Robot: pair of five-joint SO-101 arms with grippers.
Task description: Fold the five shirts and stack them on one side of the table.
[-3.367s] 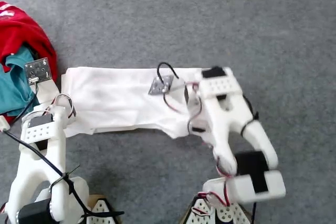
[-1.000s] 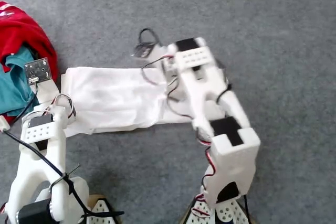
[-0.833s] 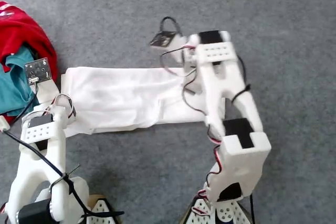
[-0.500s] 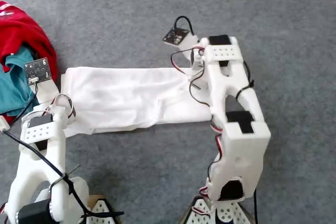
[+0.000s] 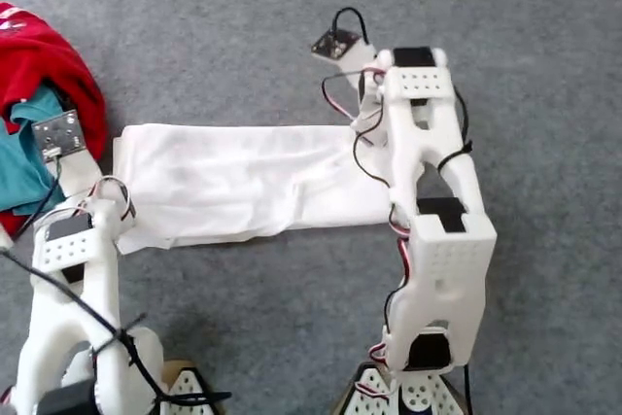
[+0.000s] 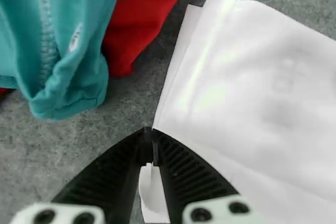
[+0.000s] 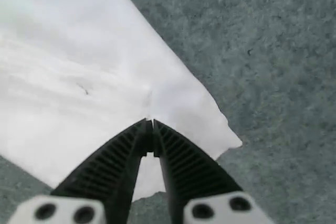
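From above, a long folded white fabric shirt (image 5: 233,182) lies flat across the grey carpeted bench (image 5: 544,65). A crumpled red shirt (image 5: 44,55) and a teal shirt (image 5: 19,157) sit at its edge. The left tool (image 6: 148,139) is clamped tight on the white shirt's corner. The right tool (image 7: 150,125), fingers closed, is over the opposite end.

I count three shirts: one white shirt (image 5: 233,182) spread across the middle of the grey surface (image 5: 544,94); one red shirt (image 5: 44,60) out at ten o'clock; one teal shirt (image 5: 21,157) bunched against it at nine o'clock. There are two white arms: the left arm (image 5: 73,289) at seven o'clock; the right arm (image 5: 437,240) at five o'clock. Each ends in one black pair, so two pairs: the left fingers (image 6: 118,169); the right fingers (image 7: 181,161). One surface lies under the lot.
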